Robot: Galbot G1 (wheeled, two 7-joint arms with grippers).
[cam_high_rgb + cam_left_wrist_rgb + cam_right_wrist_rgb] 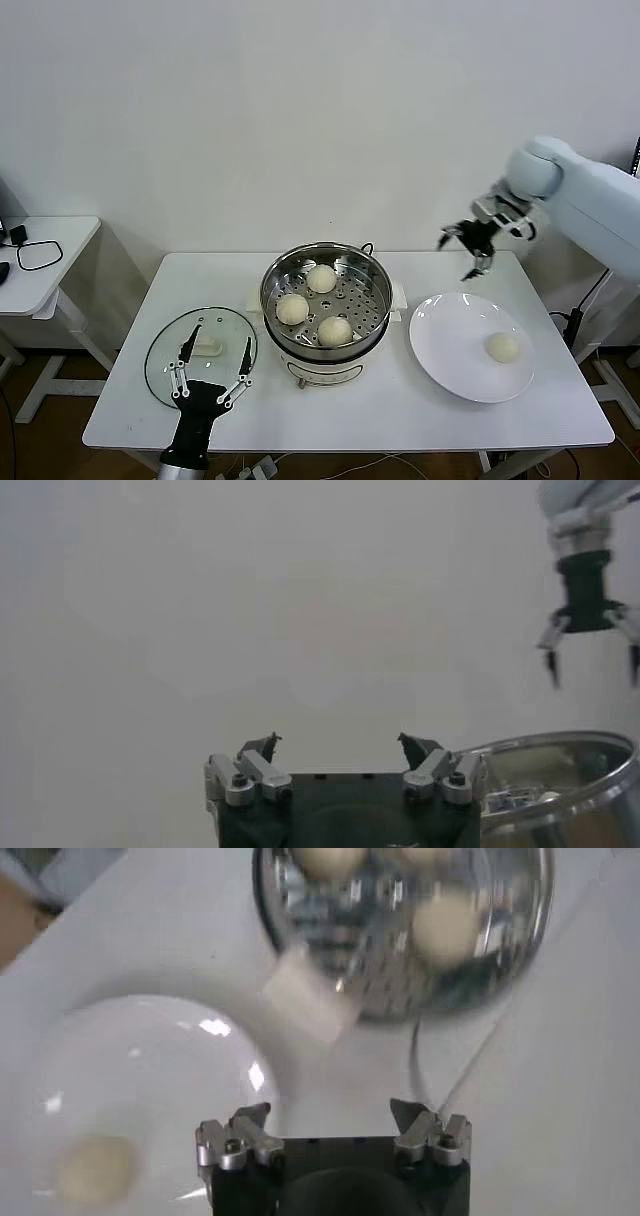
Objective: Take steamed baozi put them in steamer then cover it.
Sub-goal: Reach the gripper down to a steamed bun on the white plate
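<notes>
Right gripper (472, 247) hangs with its jaws spread and empty above the table's (400, 400) far right edge, beyond the plate (450, 340). One baozi (502, 347) is left on that plate, lying toward the robot from the gripper and a little to its right, well below it. In the right wrist view the same bun (95, 1168) shows blurred on the white plate (150, 1068), off to one side of the fingers (250, 1123) rather than between them. It is round, so no axis matters; any approach angle should serve.

Three buns (316, 303) already sit on the perforated tray of the steamer (375, 275), which stands at the table's centre, just left of the plate. The right arm is plainly the nearer one for the last bun: by this reading it must drop down and come back toward the robot to straddle it.

Left gripper (210, 368) waits high at the near left edge, jaws also wide apart, over the glass lid (165, 365) lying flat on the table. The lid's white handle (208, 346) shows just short of its fingertips, between the fingers and well below them.
</notes>
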